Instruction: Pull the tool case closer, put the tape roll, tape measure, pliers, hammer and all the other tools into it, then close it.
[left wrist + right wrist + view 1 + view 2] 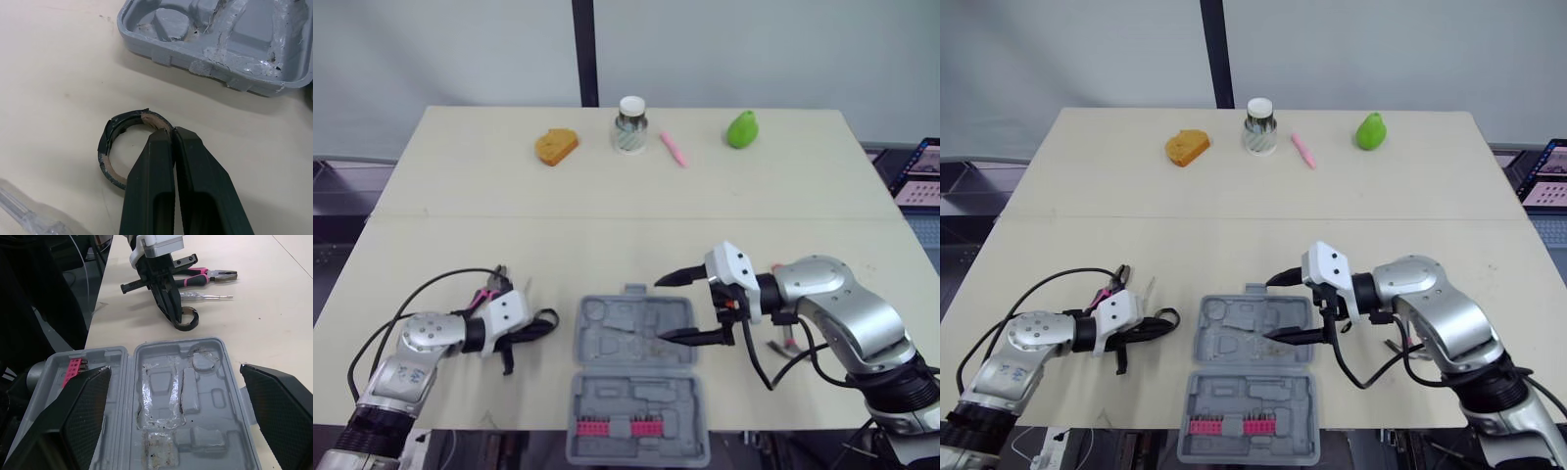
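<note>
Now L end effector is clamped on the tape roll wall, tool case just beyond its tips. Roll looks light, thin, prob. squashy: pinch the wall gently. R end effector is spread wide over the case.

Beige table, pale grey wall, dark vertical post

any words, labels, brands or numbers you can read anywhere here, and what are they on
No text here can be read.
jar: its label shows a pattern, too small to read.
screen at the table's right edge: content too small to read.
tool case: no lettering shows on it.
</note>
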